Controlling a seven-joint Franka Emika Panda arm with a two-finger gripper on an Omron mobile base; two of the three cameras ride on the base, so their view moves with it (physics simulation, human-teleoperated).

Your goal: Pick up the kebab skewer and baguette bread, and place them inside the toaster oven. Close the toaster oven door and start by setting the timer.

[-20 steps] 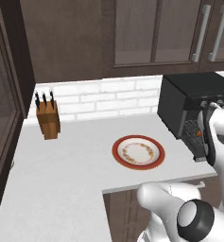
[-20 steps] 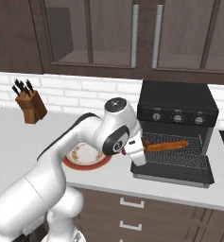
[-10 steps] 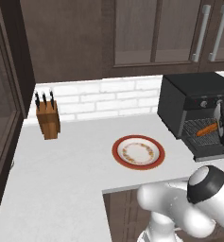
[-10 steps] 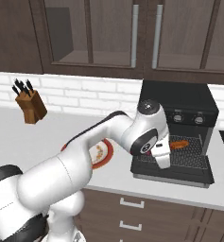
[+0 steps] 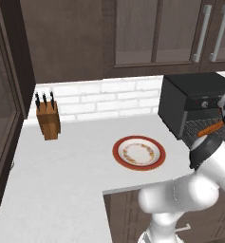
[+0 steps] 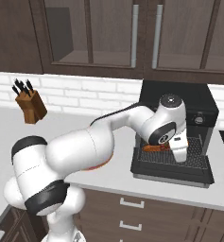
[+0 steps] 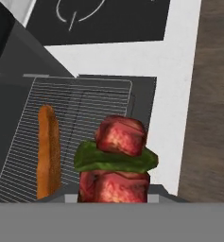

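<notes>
Baguette bread point(image 7: 47, 150) on toaster oven point(image 6: 191, 106) rack

Flat, even rendered lighting, moderately bright, no glare, soft faint shadows under the plate point(image 5: 139, 153) and knife block point(image 5: 48, 120), dark cabinets point(image 6: 108, 35) low in contrast, hand view coarse and blocky, no edge distortion.

Kebab skewer point(image 7: 116, 163) close to the camera: red meat chunk on top, green slice under it, another meat chunk below, its lower end hidden by the gripper. Behind it the wire rack point(image 7: 85, 108) of the toaster oven point(image 7: 9, 71). Baguette bread point(image 7: 48, 150) lies lengthwise on the rack, beside the skewer, apart from it
</notes>
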